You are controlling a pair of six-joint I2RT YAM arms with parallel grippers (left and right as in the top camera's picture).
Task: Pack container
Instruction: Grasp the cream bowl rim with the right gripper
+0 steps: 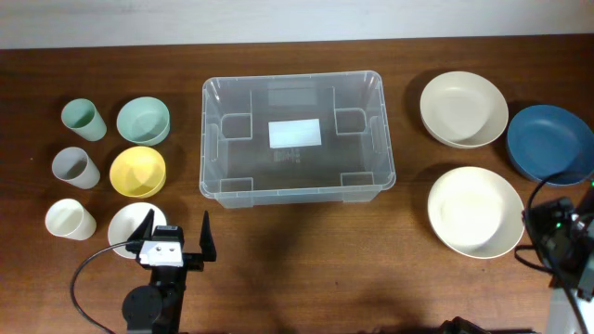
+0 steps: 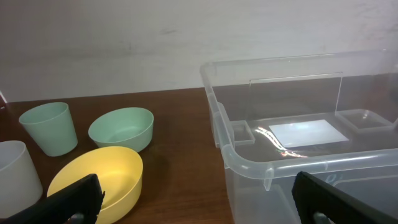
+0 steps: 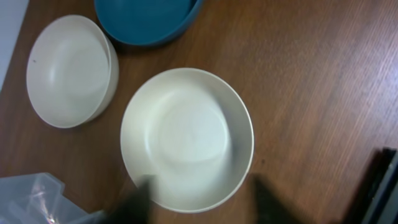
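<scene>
**Left gripper** [image 1: 177, 223]. Fingers spread to the full, pinching nothing. Poised above the near edge of a white bowl [image 1: 122, 232]. Yellow bowl [image 1: 138, 171] and green bowl [image 1: 143, 121] ahead, three cups [image 1: 74, 167] ahead and to the left.

**Right gripper** [image 3: 204, 200]. Fingers only two dark blurs in the wrist view, standing apart, nothing pinched between them. Cream bowl [image 3: 186, 140] just to the left, its near rim level with the fingertips in the wrist view. Second cream bowl [image 1: 462, 109] ahead and to the left, blue dish [image 1: 549, 142] straight ahead.

**Container** [image 1: 295, 192]. Clear bin, empty, white label on the base, on the table [image 1: 306, 278] between the two grippers.
- Bearing from left gripper: ahead and to the right, near corner close by on the right finger's side.
- Bearing from right gripper: to the left and slightly ahead, well apart, cream bowl in between.
- Long axis: crosswise, from one gripper's side to the other's. Near corner towards the left gripper, short end wall towards the right gripper.
- Nearer arm: left, clearly.

**Assessment.** Packed so far: nothing. Probably turns on the right gripper's leftward line: once closed on the cream bowl, a carry to the left over the short end wall and along the long axis. Alternatively, a short reach ahead and right for the left gripper with one of its bowls.
</scene>
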